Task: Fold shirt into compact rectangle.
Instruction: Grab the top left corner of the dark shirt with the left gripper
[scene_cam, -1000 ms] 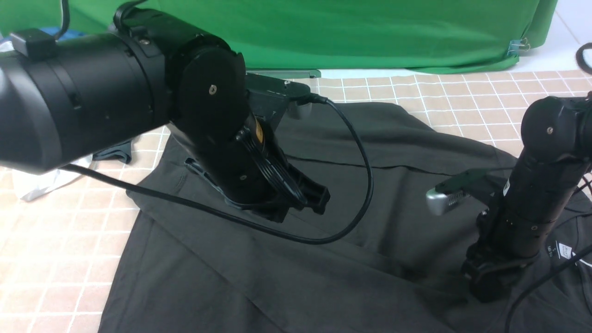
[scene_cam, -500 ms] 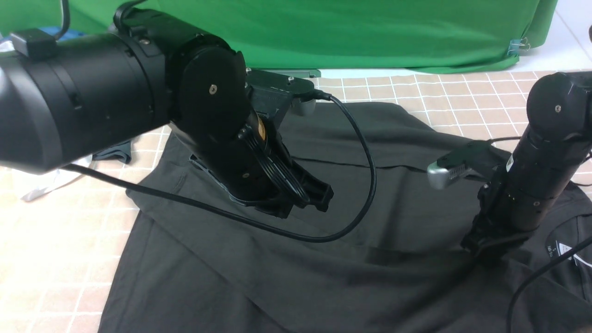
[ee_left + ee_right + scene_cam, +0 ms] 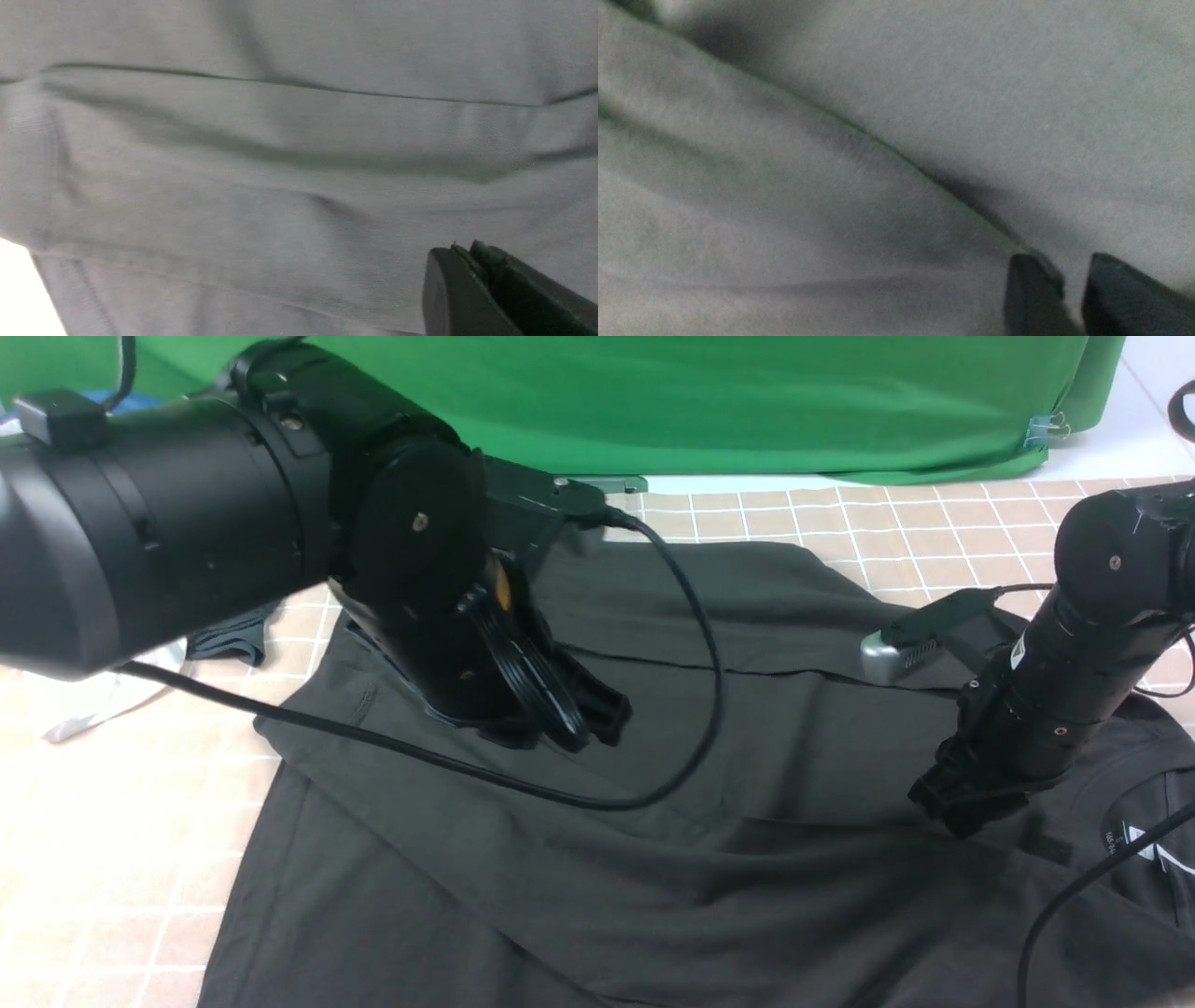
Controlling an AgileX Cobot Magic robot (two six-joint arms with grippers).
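On the pink checked table cover [image 3: 112, 859], the black shirt [image 3: 747, 859] lies spread out and takes up most of the surface. It is rumpled, with one layer folded over along a straight edge across its middle. Near the shirt's right-hand end, at the neck, sits a small white label [image 3: 1120, 840]. It bears tiny writing that is too small to read, and a black cable crosses just in front of it. No chest print shows in any view. The left gripper [image 3: 602, 719] hangs well above the shirt's left half. In the left wrist view its two fingers are pressed tightly together, so this gripper [image 3: 460, 249] is closed, and only plain grey-looking cloth lies beneath it. The right gripper [image 3: 952, 817] points down at the shirt close to the label, its tip at the cloth. In the right wrist view its fingers stand slightly apart, with fabric showing through the narrow gap, so this gripper [image 3: 1069, 266] is open. A fold edge of the shirt runs right up to one fingertip. Just off the shirt's left side lie a dark grey garment [image 3: 229, 644] and a white cloth [image 3: 84, 714], bunched together. Beyond the shirt's far edge hangs a green backdrop [image 3: 747, 401], with a metal clip [image 3: 1046, 427] on its right corner.
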